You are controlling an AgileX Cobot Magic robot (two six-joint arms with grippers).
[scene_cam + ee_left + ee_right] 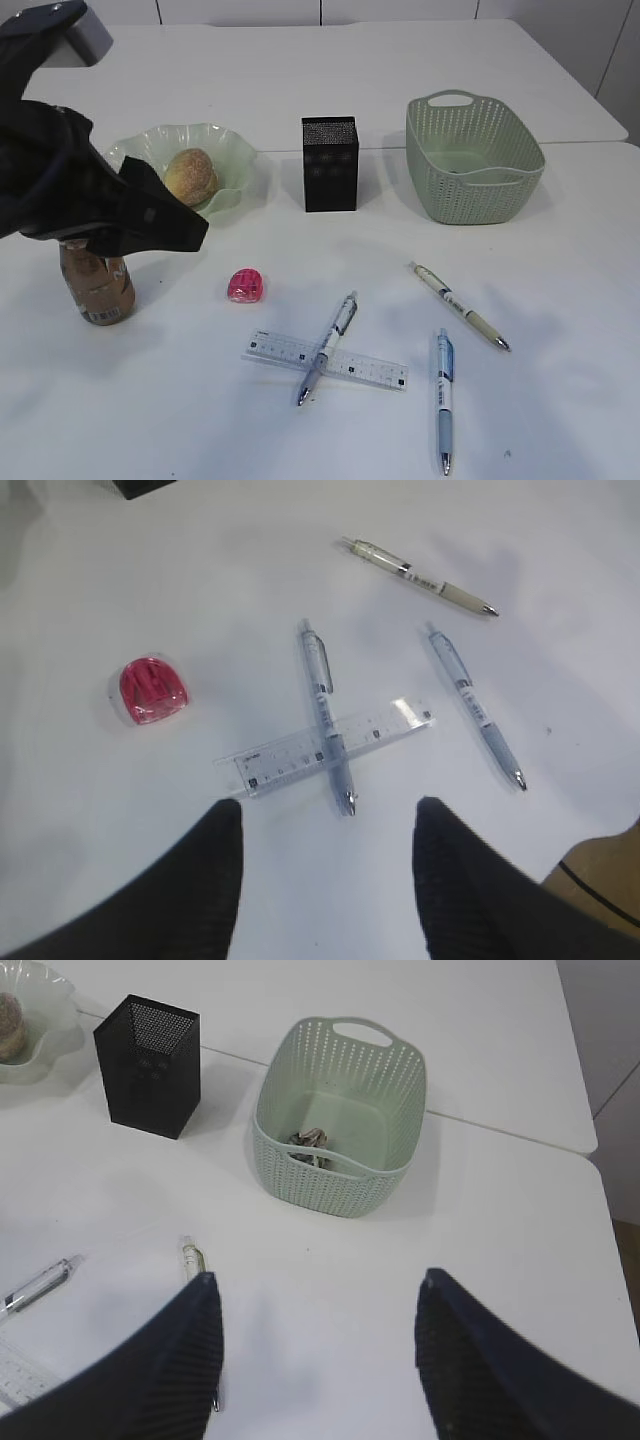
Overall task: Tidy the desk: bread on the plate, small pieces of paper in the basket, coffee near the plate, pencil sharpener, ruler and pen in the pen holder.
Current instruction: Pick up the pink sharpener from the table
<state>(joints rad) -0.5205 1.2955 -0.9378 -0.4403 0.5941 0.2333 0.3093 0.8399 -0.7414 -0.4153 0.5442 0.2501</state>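
Left claw [325, 865] is spread and empty, hovering over the stationery. Straight ahead of it, I've got a pen [327, 715] lying crosswise on the ruler [385, 722], long axis pointing away from me, sharpener [152, 691] off left. Right claw [315, 1345] is spread too, further off.

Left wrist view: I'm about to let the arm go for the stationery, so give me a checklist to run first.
1. Left hand open and empty: ok.
2. Ruler free to lift: not ok, a pen lies across it.
3. Pencil sharpener clear of other items: ok.
4. Pen holder upright: ok.
5. Pen holder empty inside: cannot tell.
6. Right hand open, holding nothing: ok.
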